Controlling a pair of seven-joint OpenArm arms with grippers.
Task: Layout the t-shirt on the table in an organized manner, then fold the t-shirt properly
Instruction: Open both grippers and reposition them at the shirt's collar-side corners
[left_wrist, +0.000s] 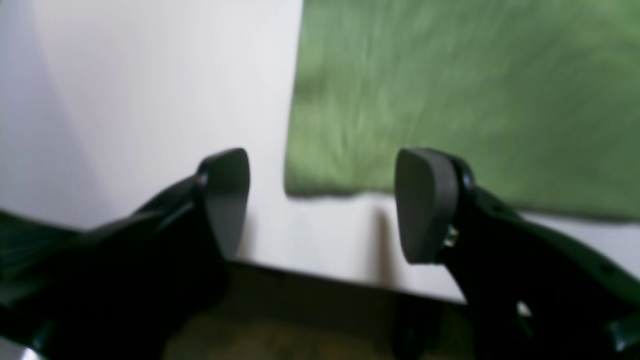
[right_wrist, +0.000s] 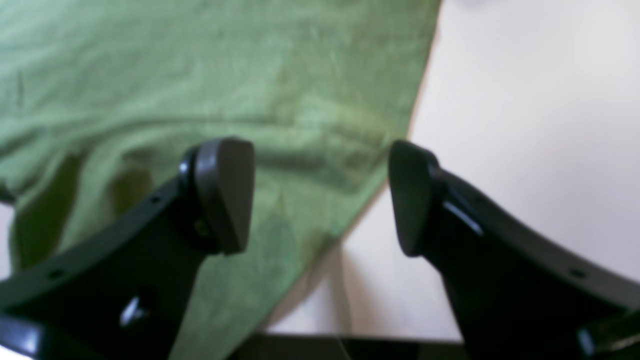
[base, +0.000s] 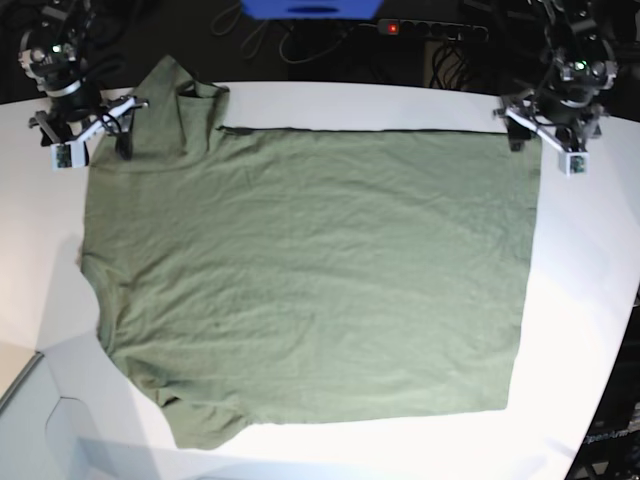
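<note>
The t-shirt (base: 310, 270) lay spread flat on the white bench (base: 600, 300), filling most of the middle of it, with light wrinkles across the cloth.

On the left of the base view, my right pincer (base: 90, 135) hung over the far corner of the cloth, by the shoulder and sleeve. In the right wrist view my right pincer (right_wrist: 320, 195) stood wide, nothing between the jaws; one finger (right_wrist: 225, 192) was over green fabric and the other over bare white bench (right_wrist: 525, 110), with the slanting edge of the t-shirt (right_wrist: 200, 90) running between them. The near sleeve pointed toward the front rim of the bench, close to it.

Along the far side, a straight dark-edged fold ran across the top of the cloth.

On the right of the base view, my left pincer (base: 548, 135) hung at the far right corner of the cloth. In the left wrist view my left pincer (left_wrist: 320, 205) also stood wide and held nothing; the corner of the t-shirt (left_wrist: 450, 100) lay just beyond the fingertips, with bare bench (left_wrist: 150, 90) beside it. The hem ran straight down the right side, and a broad strip of open bench lay between it and the curved rim.
</note>
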